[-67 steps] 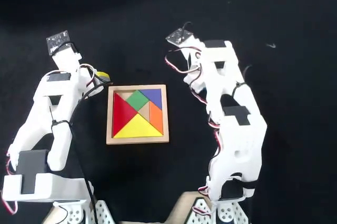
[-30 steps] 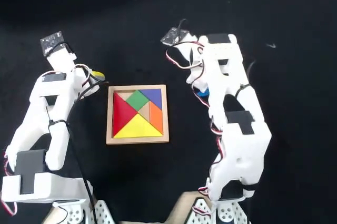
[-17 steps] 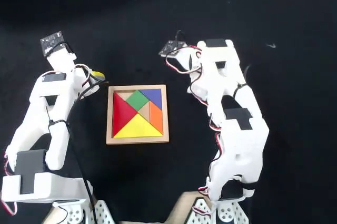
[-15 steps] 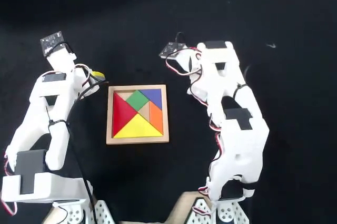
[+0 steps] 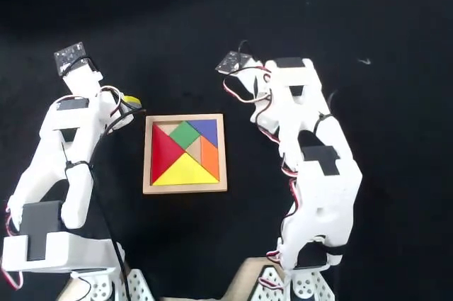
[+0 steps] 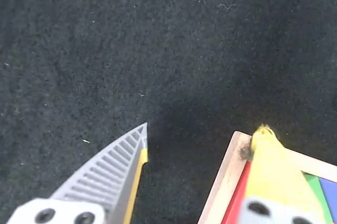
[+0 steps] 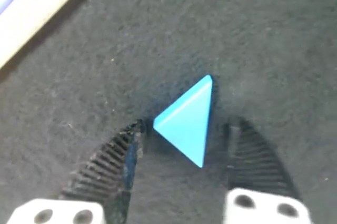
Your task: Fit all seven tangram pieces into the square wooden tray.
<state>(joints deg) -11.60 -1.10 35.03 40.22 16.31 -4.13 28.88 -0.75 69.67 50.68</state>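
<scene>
Black cloth [image 5: 368,173] covered the table in the high view. The square wooden tray [image 5: 148,166] lay between the arms, nearly filled with coloured pieces [image 5: 185,172]. Two small wood-coloured patches [image 5: 192,150], at the tray's middle and far edge, looked like gaps. The right arm [image 5: 311,159] stood off the tray's right side. Within the last second its wrist had swung over the spot where a blue piece showed before, so the arm now covered it. The left arm [image 5: 71,131] had kept still beside the tray's far left corner.

From the left wrist, the left gripper [image 6: 203,129] hung empty with its fingers spread. One finger sat over the tray's corner, the other off the tray.

From the right wrist, the right gripper [image 7: 186,126] stood spread wide astride a light-blue triangle [image 7: 187,121]. The triangle lay flat on the cloth, off the tray and apart from its corner, and neither finger seemed to touch it. I judged this one of the last two pieces, lined up for a pinch and a carry to a gap.
</scene>
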